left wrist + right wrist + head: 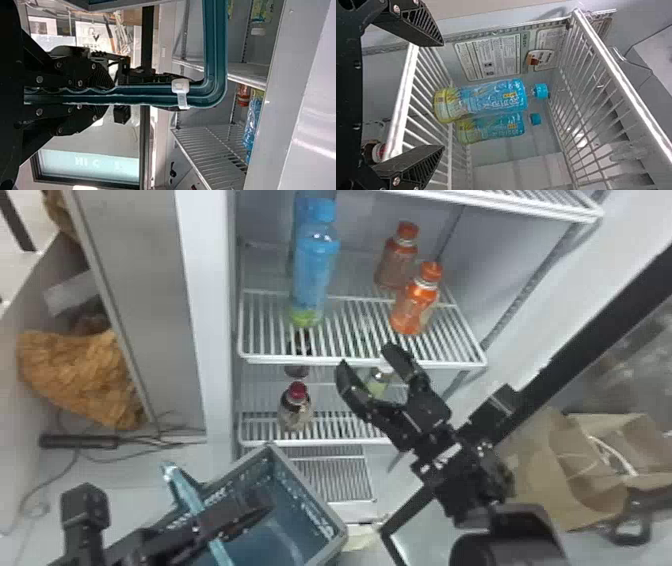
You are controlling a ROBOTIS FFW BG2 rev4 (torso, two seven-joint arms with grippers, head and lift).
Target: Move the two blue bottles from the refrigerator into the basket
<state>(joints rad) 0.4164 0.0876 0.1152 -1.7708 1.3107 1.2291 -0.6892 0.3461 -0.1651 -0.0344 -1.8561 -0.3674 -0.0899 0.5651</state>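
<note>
Counting zero done, you have both blue bottles (314, 272), upper centre, to go; right claw (366, 355) released, left claw (110, 96) grasping basket (311, 486) handle (215, 51).

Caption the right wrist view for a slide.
Two blue bottles stand on a wire refrigerator shelf beyond the open right end effector.

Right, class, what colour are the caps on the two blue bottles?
The caps are blue too, clearest in the right wrist view.
</note>
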